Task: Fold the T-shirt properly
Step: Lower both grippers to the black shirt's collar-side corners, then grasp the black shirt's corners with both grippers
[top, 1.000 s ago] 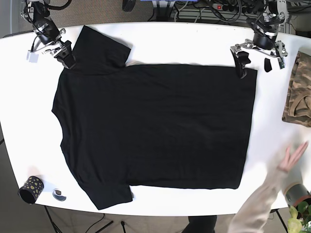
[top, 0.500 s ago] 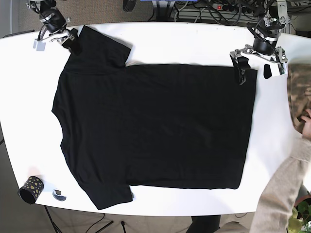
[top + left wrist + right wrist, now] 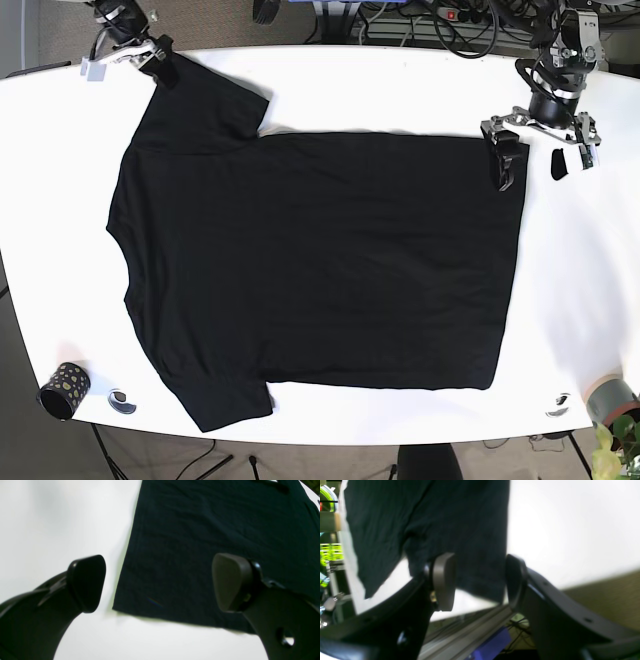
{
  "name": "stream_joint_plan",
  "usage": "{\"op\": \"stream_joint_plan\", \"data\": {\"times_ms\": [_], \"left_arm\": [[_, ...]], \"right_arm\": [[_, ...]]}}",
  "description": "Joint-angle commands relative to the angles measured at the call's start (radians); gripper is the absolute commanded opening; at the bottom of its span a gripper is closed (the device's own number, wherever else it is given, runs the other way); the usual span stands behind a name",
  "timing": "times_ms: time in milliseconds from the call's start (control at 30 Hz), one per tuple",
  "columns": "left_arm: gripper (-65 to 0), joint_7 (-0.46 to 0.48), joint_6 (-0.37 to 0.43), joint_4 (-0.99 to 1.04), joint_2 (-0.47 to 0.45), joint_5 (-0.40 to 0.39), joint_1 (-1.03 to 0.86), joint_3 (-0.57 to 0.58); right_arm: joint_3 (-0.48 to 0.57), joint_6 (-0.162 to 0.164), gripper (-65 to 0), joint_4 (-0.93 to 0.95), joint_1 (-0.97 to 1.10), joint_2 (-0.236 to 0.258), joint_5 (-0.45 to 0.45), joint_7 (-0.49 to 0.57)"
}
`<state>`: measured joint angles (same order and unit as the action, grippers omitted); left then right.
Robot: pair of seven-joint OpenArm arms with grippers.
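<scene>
We see a white counter (image 3: 330,85) carrying a black T-shirt (image 3: 310,270), which lies flat and spread out across most of the surface, its hem toward the right side of the base view and its sleeves toward the left (one sleeve reaches the far left corner, the other the near edge).

The left tool (image 3: 529,162) sits at the shirt's far hem corner, on the right of the base view. From its wrist camera, the two dark pads stand wide apart, one over bare counter (image 3: 50,517) and the other over the cloth (image 3: 200,542), with the corner of the hem between them; nothing is pinched.

The right tool (image 3: 163,66) is at the far left corner, at the end of the upper sleeve. In its wrist view the sleeve's edge (image 3: 460,530) lies in the gap between the pads, which are parted; we cannot tell whether either pad touches the fabric.

Near the front left edge stand a small dark spotted cup (image 3: 62,389) and, just beside it, a little round object (image 3: 122,402).
</scene>
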<state>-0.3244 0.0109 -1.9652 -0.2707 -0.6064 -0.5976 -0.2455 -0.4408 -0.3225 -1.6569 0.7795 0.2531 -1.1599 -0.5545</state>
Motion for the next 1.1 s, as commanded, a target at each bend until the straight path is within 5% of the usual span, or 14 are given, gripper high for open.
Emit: {"op": "stream_joint_plan", "data": {"times_ms": [0, 667, 800, 900, 1067], "left_arm": [[0.0, 0.021, -0.006, -0.016, -0.031, -0.005, 0.0, 0.008], [0.0, 0.021, -0.006, -0.015, -0.101, -0.091, 0.001, 0.024], [0.0, 0.021, -0.006, -0.007, -0.097, -0.096, -0.015, -0.002], [0.0, -0.025, -0.006, 0.013, -0.095, -0.178, -0.031, -0.044], [0.0, -0.104, -0.006, 0.071, -0.092, -0.327, -0.031, -0.131]], "right_arm": [[-0.005, -0.01, -34.4, -0.016, 0.011, -0.002, -0.012, 0.009], [0.061, -0.005, -34.9, -0.01, -0.053, -0.053, -0.009, -0.008], [0.069, -0.005, -46.9, -0.009, -0.059, -0.033, 0.005, -0.008], [0.069, -0.005, -63.1, -0.01, -0.073, -0.034, 0.051, -0.011], [0.063, -0.01, -65.0, -0.004, -0.078, -0.034, 0.102, -0.011]]}}
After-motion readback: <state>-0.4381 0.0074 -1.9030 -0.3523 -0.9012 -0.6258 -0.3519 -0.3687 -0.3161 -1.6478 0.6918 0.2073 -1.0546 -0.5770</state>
